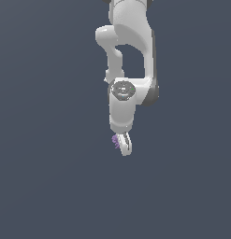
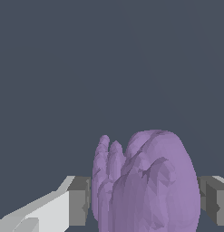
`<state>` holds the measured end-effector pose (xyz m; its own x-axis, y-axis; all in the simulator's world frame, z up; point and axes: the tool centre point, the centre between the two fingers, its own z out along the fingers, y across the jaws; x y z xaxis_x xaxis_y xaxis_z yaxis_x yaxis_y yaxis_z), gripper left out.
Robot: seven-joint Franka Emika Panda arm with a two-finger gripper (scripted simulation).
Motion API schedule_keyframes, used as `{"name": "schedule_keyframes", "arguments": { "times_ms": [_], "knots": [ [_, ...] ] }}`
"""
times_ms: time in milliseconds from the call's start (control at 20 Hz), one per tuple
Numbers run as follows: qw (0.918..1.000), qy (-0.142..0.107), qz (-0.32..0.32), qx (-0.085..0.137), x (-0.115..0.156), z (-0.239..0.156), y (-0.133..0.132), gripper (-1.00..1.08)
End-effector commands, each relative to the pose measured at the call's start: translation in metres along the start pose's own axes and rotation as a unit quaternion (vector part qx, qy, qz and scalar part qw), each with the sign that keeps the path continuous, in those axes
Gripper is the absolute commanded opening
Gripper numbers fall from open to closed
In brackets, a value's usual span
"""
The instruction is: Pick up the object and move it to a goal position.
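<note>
The object is a small purple lumpy clump. In the exterior view the clump [image 1: 116, 140] peeks out at the tip of the white arm, beside the gripper [image 1: 121, 144]. In the wrist view the clump [image 2: 149, 186] fills the space between the two grey pads [image 2: 79, 199], which press on its two sides. The gripper [image 2: 145, 201] is shut on the clump. The white arm hangs down from above in the exterior view and hides most of the fingers.
A plain dark grey surface [image 1: 46, 177] lies all around the arm in the exterior view. No other object shows in either view.
</note>
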<state>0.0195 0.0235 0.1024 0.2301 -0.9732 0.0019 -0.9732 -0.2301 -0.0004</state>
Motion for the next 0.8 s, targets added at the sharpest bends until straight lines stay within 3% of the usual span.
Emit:
{"name": "schedule_keyframes", "arguments": {
  "times_ms": [0,750],
  "knots": [
    [1.0,0.0,0.0,0.0,-0.021,-0.012,-0.018,-1.0],
    [1.0,0.0,0.0,0.0,-0.109,-0.063,-0.1,-1.0]
  ]
}}
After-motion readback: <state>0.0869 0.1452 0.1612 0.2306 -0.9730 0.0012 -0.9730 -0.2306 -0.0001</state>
